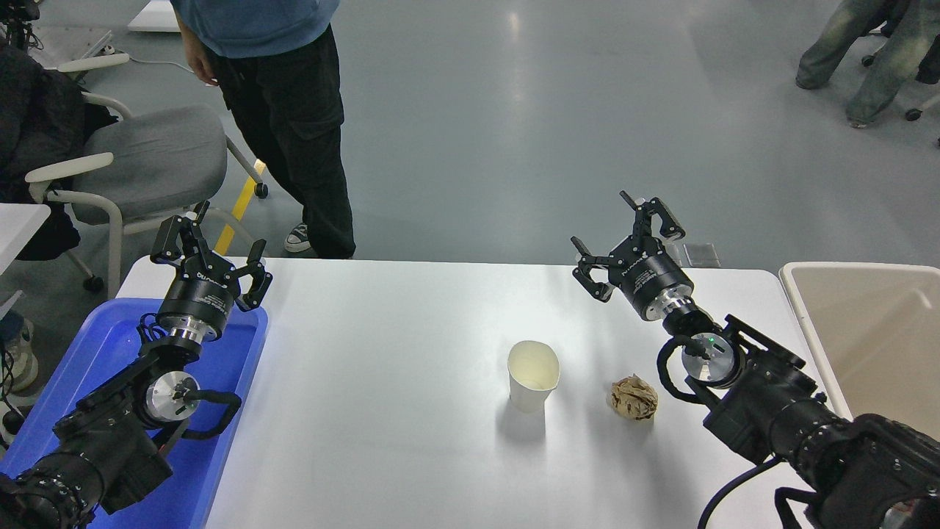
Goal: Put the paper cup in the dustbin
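Observation:
The white paper cup (pixel 533 375) stands upright near the middle of the white table (pixel 382 382), its cream inside showing. The beige dustbin (pixel 866 330) stands off the table's right edge. My right gripper (pixel 615 236) is open and empty, raised over the table's far edge, behind and to the right of the cup. My left gripper (pixel 209 246) is open and empty, parked over the far end of the blue tray at the lower left.
A brown crumpled paper ball (pixel 633 397) lies just right of the cup. A flat blue tray (pixel 110 345) lies under the left arm. A person (pixel 279 110) stands beyond the far left edge, beside a grey chair (pixel 139 162).

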